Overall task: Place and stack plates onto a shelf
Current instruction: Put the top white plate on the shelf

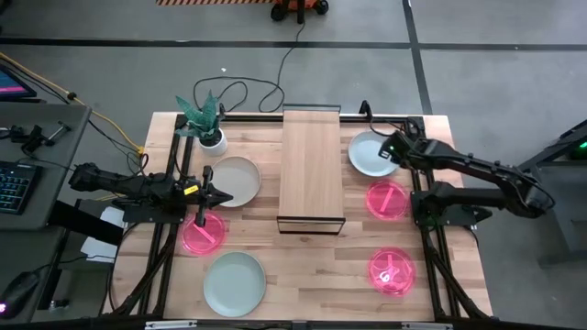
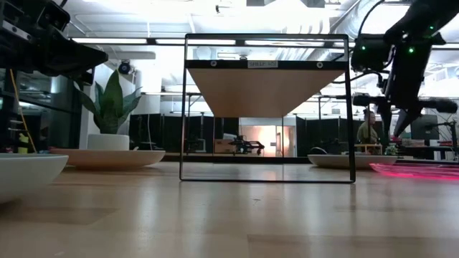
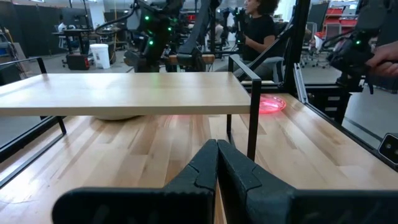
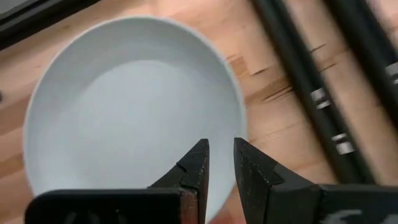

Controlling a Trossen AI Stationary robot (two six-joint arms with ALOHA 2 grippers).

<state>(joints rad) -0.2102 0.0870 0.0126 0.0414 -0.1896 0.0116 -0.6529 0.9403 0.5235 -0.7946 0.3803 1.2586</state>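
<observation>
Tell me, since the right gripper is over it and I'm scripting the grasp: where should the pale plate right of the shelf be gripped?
Probably its rim. The pale plate lies flat and shallow, so only the raised edge offers purchase. The right gripper, slightly open, should descend from above, straddling the near rim.

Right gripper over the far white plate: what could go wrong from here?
1. The right gripper hangs over the white plate's rim with a narrow jaw gap; it may miss or clip the rim and push the plate.
2. A black frame bar lies close beside that plate; a lift could hit it.
</observation>
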